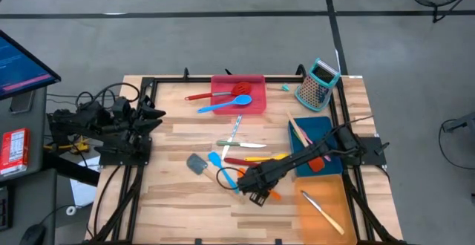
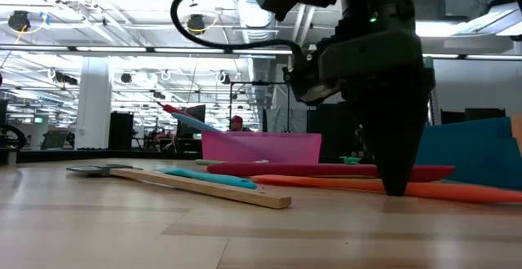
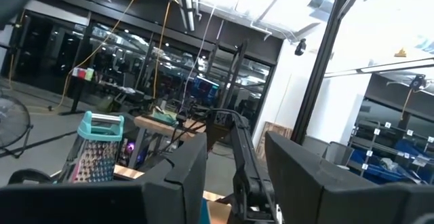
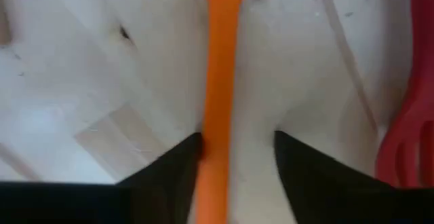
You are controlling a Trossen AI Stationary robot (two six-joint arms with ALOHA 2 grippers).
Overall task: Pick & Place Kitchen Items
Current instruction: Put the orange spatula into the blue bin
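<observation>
Right wrist view: the orange utensil handle [image 4: 218, 88] is seen lying between the spread fingers [image 4: 169, 176] of the right gripper [image 4: 234, 157], touching one; a grip cannot be confirmed. The high view places this gripper [image 1: 257, 193] on the wooden worktop [image 1: 171, 200], just beside the orange tray [image 1: 330, 226], which holds one pale utensil [image 1: 321, 210]. The left gripper [image 1: 152, 115] is parked high above the left part of the worktop, fingers apart. A pink tray [image 1: 256, 96] holds red and blue utensils [image 1: 225, 105]. An open hall is shown behind.
</observation>
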